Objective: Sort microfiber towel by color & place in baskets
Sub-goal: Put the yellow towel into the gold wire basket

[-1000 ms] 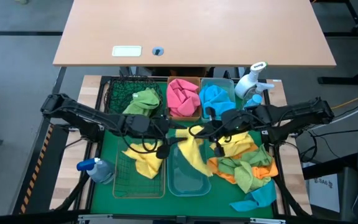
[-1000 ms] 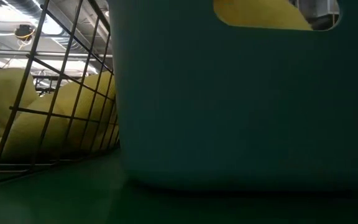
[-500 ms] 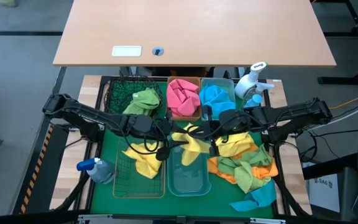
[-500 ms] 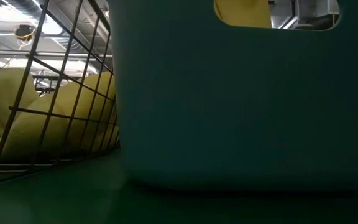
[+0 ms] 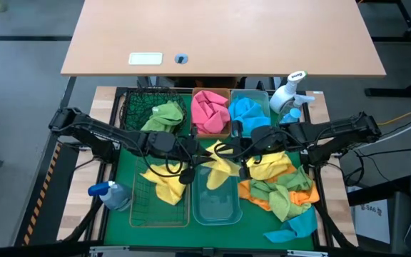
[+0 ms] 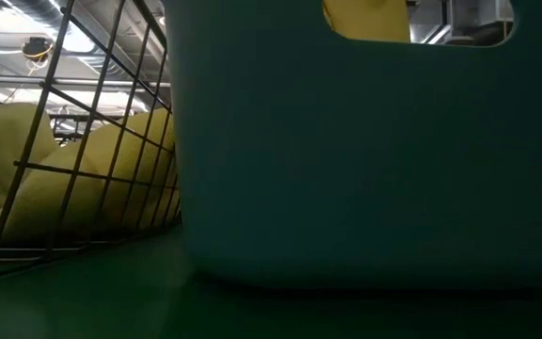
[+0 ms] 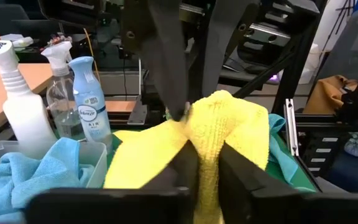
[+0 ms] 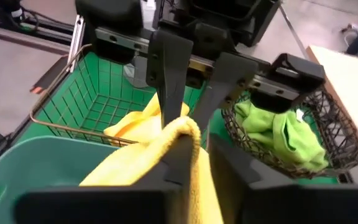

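Handover mid-air: left pincer (image 7: 194, 134) and right pincer (image 8: 188, 134) both pinching yellow towel (image 5: 218, 165). Release right only once left grip firm, then carry to rectangular wire basket (image 5: 140, 207).

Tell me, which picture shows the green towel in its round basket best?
The right wrist view: the green towel fills the dark mesh basket up close. The high view shows it small from above. The left wrist and low views miss it.

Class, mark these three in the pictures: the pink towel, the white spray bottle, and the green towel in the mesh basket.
pink towel (image 5: 209, 109), high view, middle of its folds
white spray bottle (image 5: 285, 94), high view, its body
green towel (image 8: 278, 134), right wrist view, its bunched middle
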